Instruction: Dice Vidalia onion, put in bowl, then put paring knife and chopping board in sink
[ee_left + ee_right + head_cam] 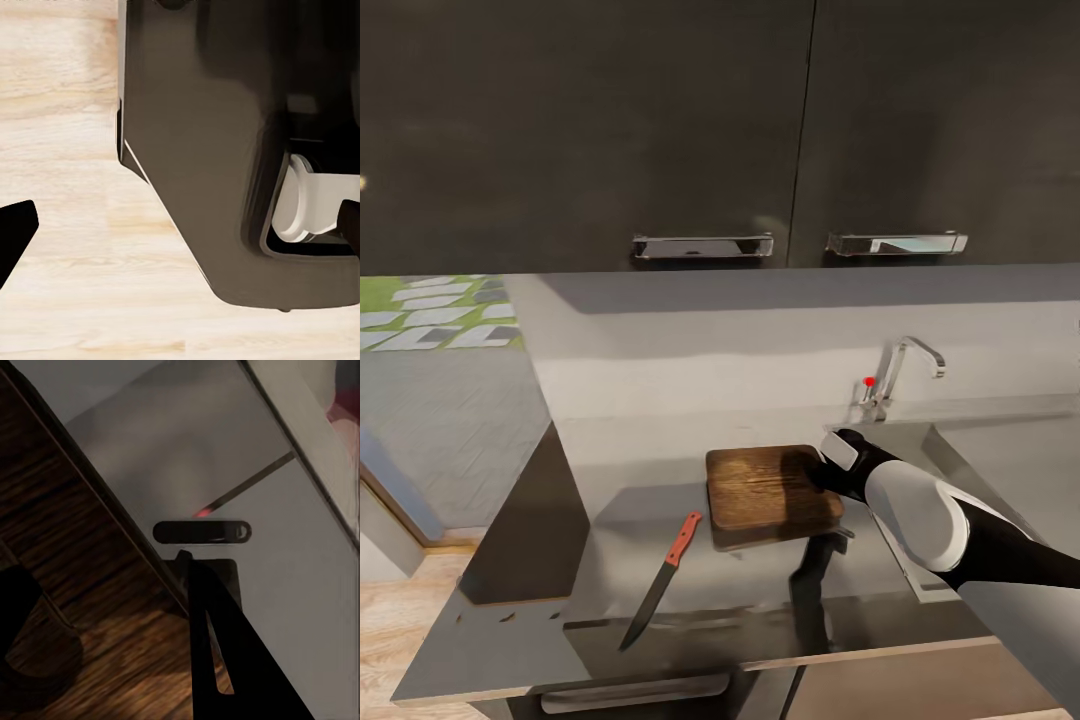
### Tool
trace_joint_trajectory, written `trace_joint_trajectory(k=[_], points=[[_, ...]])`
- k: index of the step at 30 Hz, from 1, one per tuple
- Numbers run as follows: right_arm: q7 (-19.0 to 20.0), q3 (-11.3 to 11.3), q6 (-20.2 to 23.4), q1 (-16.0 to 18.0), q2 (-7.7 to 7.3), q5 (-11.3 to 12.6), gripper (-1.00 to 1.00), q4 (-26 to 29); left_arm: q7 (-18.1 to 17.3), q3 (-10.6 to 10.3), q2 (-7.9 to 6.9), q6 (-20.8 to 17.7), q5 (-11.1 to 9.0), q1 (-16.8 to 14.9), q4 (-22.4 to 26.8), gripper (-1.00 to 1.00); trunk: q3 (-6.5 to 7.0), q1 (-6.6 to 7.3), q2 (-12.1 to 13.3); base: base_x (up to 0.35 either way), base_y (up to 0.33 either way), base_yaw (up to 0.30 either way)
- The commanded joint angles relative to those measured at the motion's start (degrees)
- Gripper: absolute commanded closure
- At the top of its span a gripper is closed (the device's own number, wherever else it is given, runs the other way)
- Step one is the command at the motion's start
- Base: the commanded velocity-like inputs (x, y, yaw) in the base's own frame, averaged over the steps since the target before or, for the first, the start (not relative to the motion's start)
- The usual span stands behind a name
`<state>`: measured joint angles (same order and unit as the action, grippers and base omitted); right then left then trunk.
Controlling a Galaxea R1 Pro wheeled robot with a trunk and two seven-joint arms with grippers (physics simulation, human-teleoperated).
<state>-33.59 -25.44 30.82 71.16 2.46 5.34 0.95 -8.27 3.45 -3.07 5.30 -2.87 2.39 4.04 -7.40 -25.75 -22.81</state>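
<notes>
Head view is showing the kitchen from above the countertop, a grey metallic worktop running under glossy dark upper cabinets with two chrome handles, a pale grey wall sitting between them. The chopping board, dark brown with visible grain, is held up off the counter near the middle of the picture, and the paring knife is lying at about seven o'clock from it, well apart, its orange-red handle pointing toward the board and its dark blade toward the counter's front edge. The sink is sitting at about three o'clock from the board, with the chrome tap and its red knob at about one o'clock; the basin's inside is hidden behind the right arm, so what it is holding cannot be told. The right gripper is reaching over the board's sink-side edge; in the right wrist view one dark finger is hanging over the board edge and the grey steel beside it, and whether the jaws are open or closed cannot be told. The left wrist view is looking down at the light wood floor and a dark part of the robot's body; a black tip at the edge gives no reading of the left gripper's state. No writing is showing anywhere.
</notes>
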Motion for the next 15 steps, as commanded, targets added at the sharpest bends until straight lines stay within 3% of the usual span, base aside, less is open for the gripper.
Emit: trace_joint_trajectory(k=[1,6,15], points=[[-0.34,0.21,0.2,0.03,0.02,0.55,1.0,0.1,-0.35,0.33,-0.01,-0.03,-0.3,0.03,0.09,-1.0,-0.11,-0.03,-0.11,0.0,-0.111,0.0],[-0.34,0.21,0.2,0.03,0.08,0.55,1.0,0.1,-0.35,0.33,-0.01,-0.03,-0.3,0.01,0.09,-1.0,-0.11,-0.03,-0.11,0.0,-0.159,0.0],[-0.5,0.25,0.29,0.03,0.09,0.55,1.0,0.1,-0.34,0.27,-0.02,-0.03,-0.3,0.02,0.04,-1.0,-0.11,-0.03,-0.11,0.0,-0.02,0.0]])
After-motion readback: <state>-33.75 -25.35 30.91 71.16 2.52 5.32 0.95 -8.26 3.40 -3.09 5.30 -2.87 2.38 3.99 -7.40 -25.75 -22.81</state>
